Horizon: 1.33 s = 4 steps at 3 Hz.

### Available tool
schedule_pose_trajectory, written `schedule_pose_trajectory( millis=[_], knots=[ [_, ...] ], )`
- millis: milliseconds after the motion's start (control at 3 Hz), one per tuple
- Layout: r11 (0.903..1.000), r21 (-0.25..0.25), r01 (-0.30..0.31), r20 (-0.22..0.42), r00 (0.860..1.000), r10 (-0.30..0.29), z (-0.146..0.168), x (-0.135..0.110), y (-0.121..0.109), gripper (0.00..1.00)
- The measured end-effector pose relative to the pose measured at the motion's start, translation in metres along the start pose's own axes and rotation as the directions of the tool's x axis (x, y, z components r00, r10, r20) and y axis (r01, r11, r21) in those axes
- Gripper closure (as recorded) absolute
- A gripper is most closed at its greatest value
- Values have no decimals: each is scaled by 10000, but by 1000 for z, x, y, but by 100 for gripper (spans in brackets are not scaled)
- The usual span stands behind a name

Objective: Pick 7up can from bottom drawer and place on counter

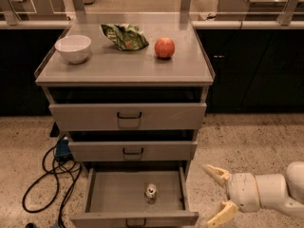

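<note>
Note: the 7up can stands upright in the bottom drawer, which is open. It sits a little right of centre on the drawer floor, touching no wall. At the can's 3 o'clock, outside the drawer and above the speckled floor, your gripper has its fingers spread wide and holds nothing. At the can's 11 o'clock, the counter carries a white bowl. A green bag lies at the bowl's 3 o'clock, with an orange-red fruit beyond it.
</note>
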<state>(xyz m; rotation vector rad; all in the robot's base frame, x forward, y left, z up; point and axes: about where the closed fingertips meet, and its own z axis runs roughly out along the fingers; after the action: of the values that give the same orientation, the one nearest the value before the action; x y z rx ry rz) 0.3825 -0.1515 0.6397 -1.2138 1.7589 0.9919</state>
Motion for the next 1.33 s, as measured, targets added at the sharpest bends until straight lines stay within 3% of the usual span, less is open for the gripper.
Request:
schedule_pose_trajectory(
  millis=[333,667,1000,1333],
  knots=[
    [9944,1061,32,1166,9931,-156,32,-10,5,0],
    [9867,1617,180,1138,9928,-368,39,-18,-7,0],
    [9833,1795,286,1035,9935,-478,36,-21,-6,0],
    [9710,2341,486,852,9939,-703,50,-7,-3,0]
  ],
)
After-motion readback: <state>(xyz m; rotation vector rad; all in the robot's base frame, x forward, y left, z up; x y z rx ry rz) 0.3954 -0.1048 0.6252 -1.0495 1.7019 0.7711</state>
